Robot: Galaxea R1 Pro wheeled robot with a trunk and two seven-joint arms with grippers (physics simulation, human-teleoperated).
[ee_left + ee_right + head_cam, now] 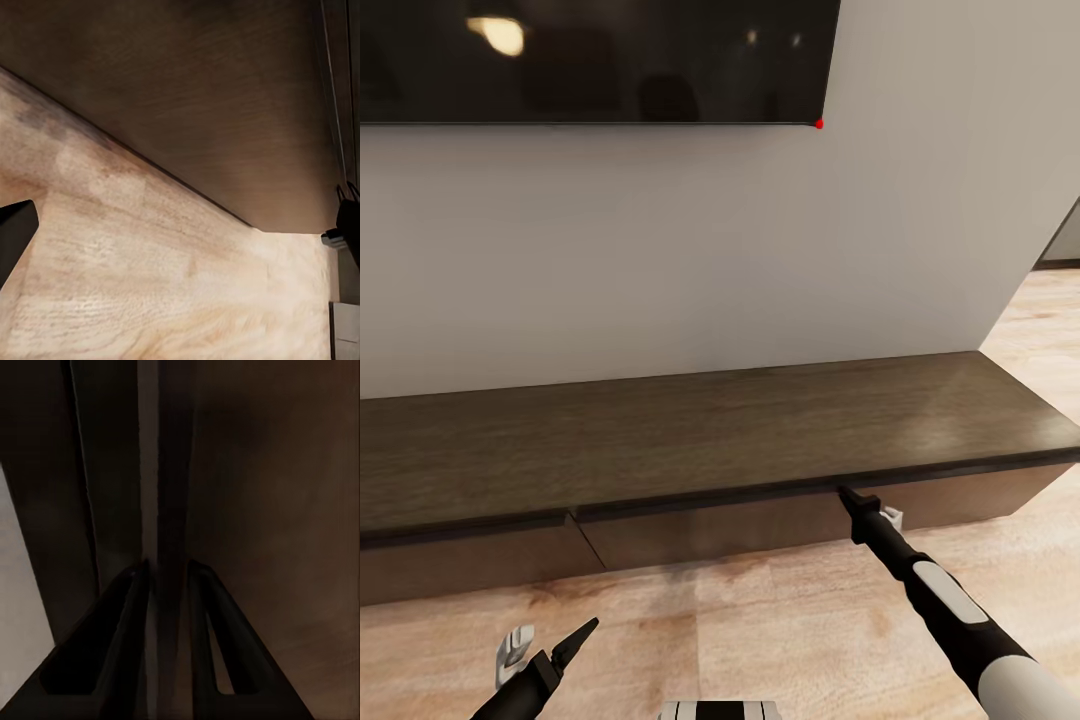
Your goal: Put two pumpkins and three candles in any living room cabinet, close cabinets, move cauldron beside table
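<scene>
Your landmark here is the cabinet point(690, 440), a long, low unit of dark brown wood with a fine horizontal grain and a smooth, faintly glossy top. It runs along the foot of a plain pale wall point(660, 260), and its flat, handleless drawer fronts point(710, 530) sit under the overhanging top edge.

Your right gripper point(850, 498) is up against the cabinet's front, at the upper edge of the drawer front just below the lip of the top. In the right wrist view its two black, wedge-shaped fingers point(120, 645) stand close together on either side of a thin dark wooden edge point(166, 547), so you are pinching that edge, or very nearly; contact itself is too dark to confirm. The arm behind it is a slim black tube with a white and grey sleeve.

Your left gripper point(560, 650) hangs low in front of the cabinet, well apart from it, over the pale wood-plank floor point(740, 620). Its pointed black fingers are seen side on, and they are spread wide apart. The left wrist view looks across the floor's light, streaky grain to the cabinet's matte brown face.

Above the cabinet, a glossy black screen point(590, 60) hangs on the wall.
</scene>
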